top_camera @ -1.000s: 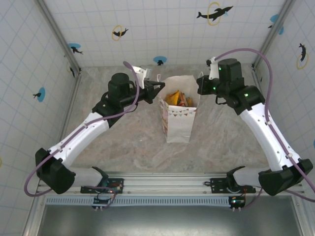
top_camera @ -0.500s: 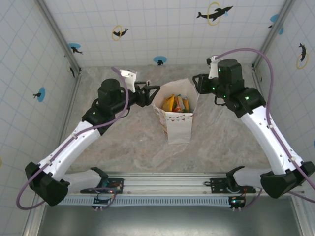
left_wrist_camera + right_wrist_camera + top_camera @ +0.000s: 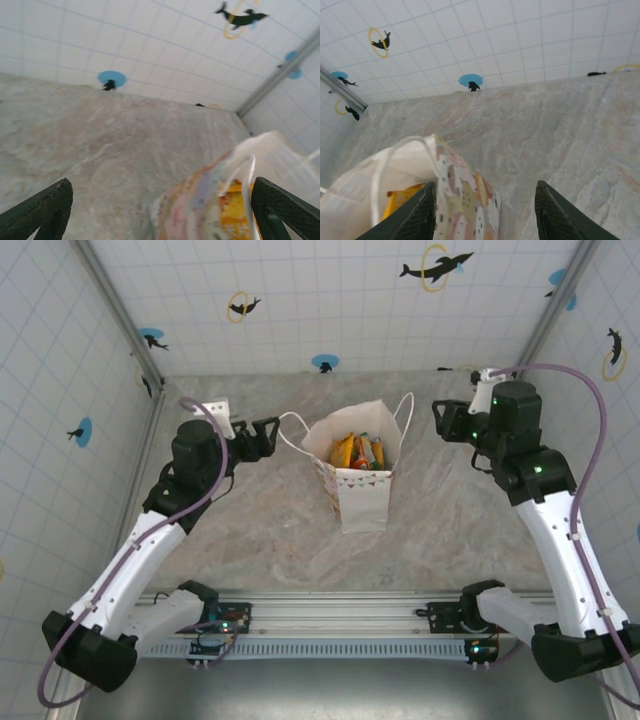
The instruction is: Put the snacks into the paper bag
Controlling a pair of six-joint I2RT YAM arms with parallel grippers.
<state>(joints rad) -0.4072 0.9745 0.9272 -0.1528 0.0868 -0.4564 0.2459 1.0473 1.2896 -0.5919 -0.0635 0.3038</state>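
Snacks (image 3: 355, 452) lie inside the paper bag (image 3: 362, 505) (standing upright, open-topped).

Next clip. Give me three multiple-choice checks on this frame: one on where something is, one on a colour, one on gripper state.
1. Where are the snacks? A in the left gripper; B in the bag; C in the right gripper.
2. What colour is the bag, mostly? A brown; B blue; C white.
3. How do the grippers stand? A both open; B both shut on the bag; C one shut on a snack.

Answers: B, packets show through the bag's open top. C, its walls are white paper. A, both wrist views show fingers spread with nothing gripped.
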